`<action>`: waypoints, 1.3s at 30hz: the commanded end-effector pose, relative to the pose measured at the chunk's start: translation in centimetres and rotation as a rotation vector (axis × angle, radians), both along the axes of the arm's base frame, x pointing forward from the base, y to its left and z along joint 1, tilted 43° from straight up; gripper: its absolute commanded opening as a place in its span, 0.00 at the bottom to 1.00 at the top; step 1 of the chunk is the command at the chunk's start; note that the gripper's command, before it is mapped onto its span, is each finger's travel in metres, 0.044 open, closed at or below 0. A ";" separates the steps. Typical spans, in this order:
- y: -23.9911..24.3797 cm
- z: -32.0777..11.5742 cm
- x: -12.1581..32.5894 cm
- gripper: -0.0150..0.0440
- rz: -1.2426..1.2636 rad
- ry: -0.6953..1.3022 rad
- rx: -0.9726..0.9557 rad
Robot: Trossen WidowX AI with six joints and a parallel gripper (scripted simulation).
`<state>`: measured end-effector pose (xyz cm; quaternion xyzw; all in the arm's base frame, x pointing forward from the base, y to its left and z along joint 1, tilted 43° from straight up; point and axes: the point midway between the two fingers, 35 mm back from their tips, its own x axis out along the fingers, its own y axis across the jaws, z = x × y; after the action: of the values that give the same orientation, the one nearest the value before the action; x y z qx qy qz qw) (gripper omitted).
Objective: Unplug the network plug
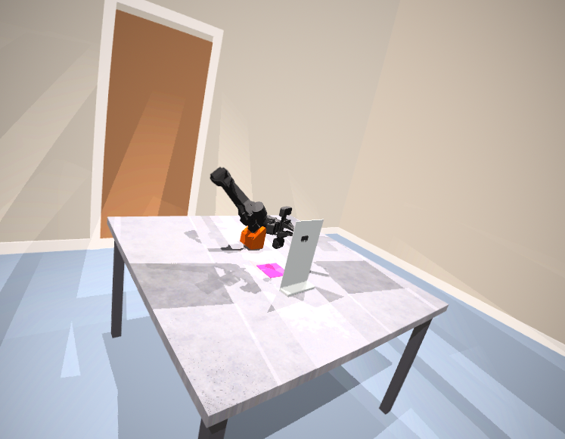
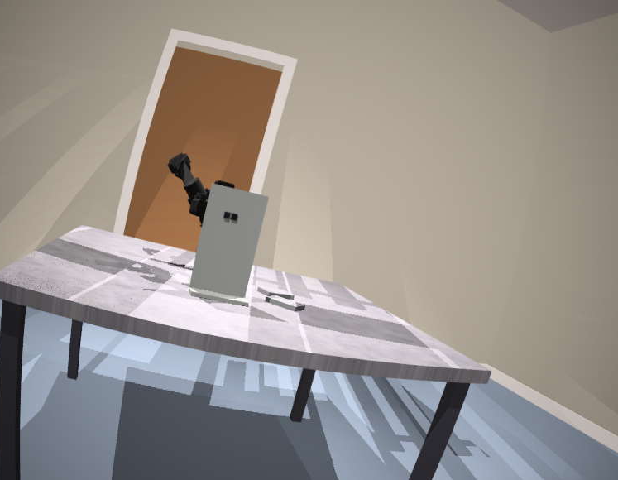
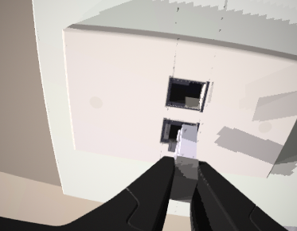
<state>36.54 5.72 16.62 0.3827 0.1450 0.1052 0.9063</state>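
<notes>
A flat brown door stands closed inside a white frame. Plain beige walls spread on both sides of the door, crossed by slanting bands of light and shade. Below the door's level lies a pale blue floor, edged by a cream baseboard. In the exterior view, a grey ceiling corner shows above and right of the door; below and right of it are slim grey bars, too small to identify.
</notes>
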 end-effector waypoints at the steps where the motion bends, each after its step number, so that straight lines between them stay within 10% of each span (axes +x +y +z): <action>1: 0.0 -0.2 -0.3 0.25 0.005 0.007 0.001; 39: -0.6 0.2 -1.8 0.25 0.005 0.008 0.001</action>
<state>35.02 5.06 17.05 0.3848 0.1459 0.1045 0.9054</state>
